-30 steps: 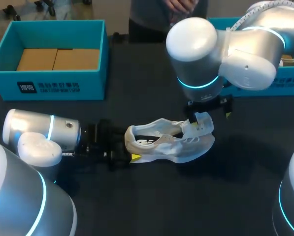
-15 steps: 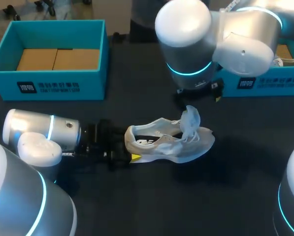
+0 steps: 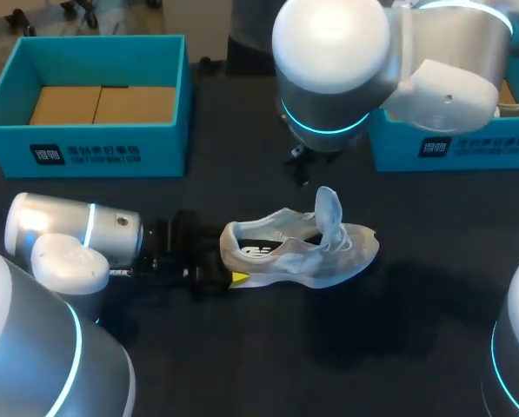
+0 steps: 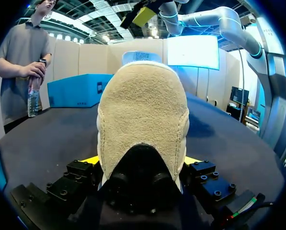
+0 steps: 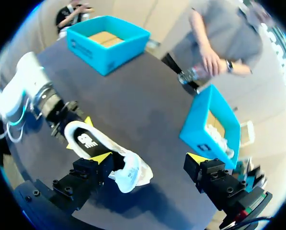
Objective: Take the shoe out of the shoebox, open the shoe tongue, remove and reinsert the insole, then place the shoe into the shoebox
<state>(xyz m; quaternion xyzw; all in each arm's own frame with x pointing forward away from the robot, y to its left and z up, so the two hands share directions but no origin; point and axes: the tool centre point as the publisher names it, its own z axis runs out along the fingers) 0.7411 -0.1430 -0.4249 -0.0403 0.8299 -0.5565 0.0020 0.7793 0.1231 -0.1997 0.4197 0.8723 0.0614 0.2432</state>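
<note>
The right gripper [image 5: 150,159] has risen off the tongue [image 3: 329,208] toward twelve o'clock, jaws wide, empty. The left gripper [image 4: 142,162] clamps the sneaker [image 3: 304,257] by its nine o'clock heel.

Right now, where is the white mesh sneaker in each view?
Head view: white mesh sneaker mid-table, heel in the left claw.
Left wrist view: sneaker heel clamped in that claw.
Right wrist view: sneaker beneath the open right claw.
Shared landmark: the right-hand teal shoebox.
</note>
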